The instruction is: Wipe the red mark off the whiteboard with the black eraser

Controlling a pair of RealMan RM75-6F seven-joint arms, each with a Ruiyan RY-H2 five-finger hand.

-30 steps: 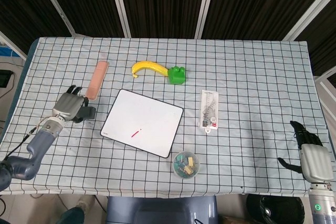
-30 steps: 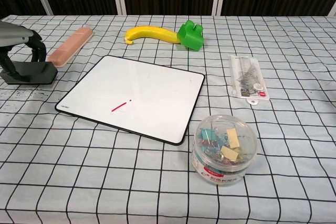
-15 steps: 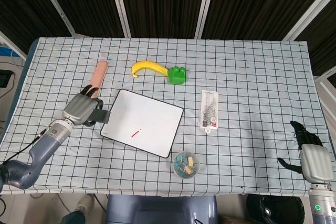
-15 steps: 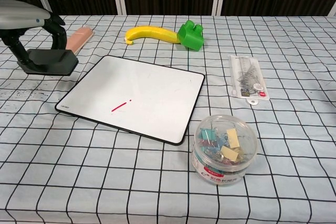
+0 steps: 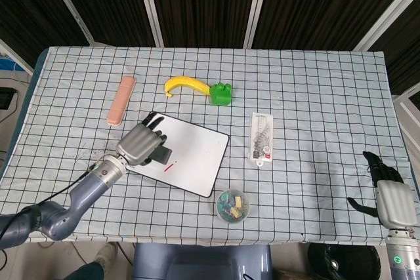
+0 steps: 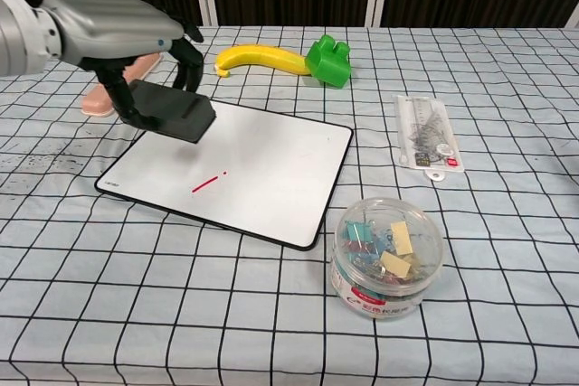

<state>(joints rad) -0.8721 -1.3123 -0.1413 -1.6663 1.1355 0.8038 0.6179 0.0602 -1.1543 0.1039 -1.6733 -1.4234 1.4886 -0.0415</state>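
Observation:
The whiteboard (image 5: 190,152) (image 6: 262,164) lies slanted at mid-table with a short red mark (image 5: 170,167) (image 6: 206,183) near its front-left part. My left hand (image 5: 140,142) (image 6: 113,29) holds the black eraser (image 5: 159,154) (image 6: 172,110) above the board's left half, just behind and left of the mark, tilted and off the surface. My right hand (image 5: 392,198) hovers over the table's right front edge in the head view, holding nothing, fingers apart.
A pink bar (image 5: 121,100) (image 6: 119,81) lies left of the board. A banana (image 5: 186,85) (image 6: 258,58) and a green block (image 5: 221,93) (image 6: 330,61) sit behind it. A packaged ruler set (image 5: 261,137) (image 6: 427,144) lies right; a tub of clips (image 5: 231,205) (image 6: 387,255) stands front right.
My left hand has carried the eraser rightward from beside the pink bar to over the board's left half, close to the red mark. The right hand has not moved.

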